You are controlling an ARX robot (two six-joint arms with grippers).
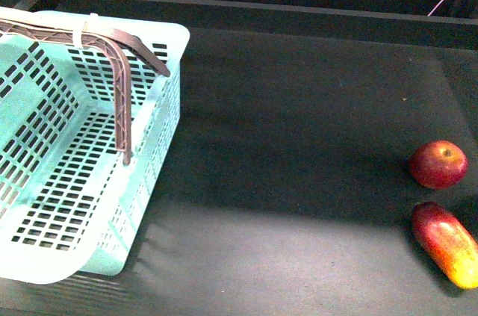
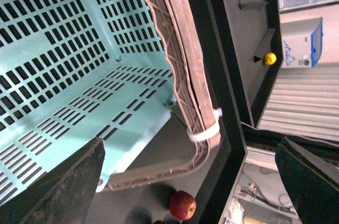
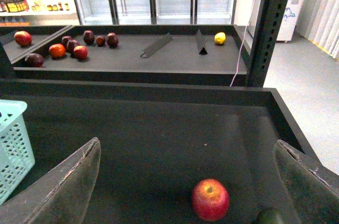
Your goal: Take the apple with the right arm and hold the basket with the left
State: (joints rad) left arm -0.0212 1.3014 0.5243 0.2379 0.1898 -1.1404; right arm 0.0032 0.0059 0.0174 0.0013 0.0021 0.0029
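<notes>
Two end effectors stand open and empty. We find the apple (image 1: 438, 164) on the right side of the dark bench (image 1: 299, 144), ahead of the right end effector (image 3: 186, 144) and roughly in line with its gap, so the right arm is nearer. Being round, it offers no long axis. An oblong fruit (image 1: 448, 243) lies just beside it. The left end effector (image 2: 190, 142) hangs over the basket (image 1: 178, 33), far left.

One basket (image 1: 160, 30), one apple (image 1: 438, 164), another fruit (image 1: 448, 245)
</notes>
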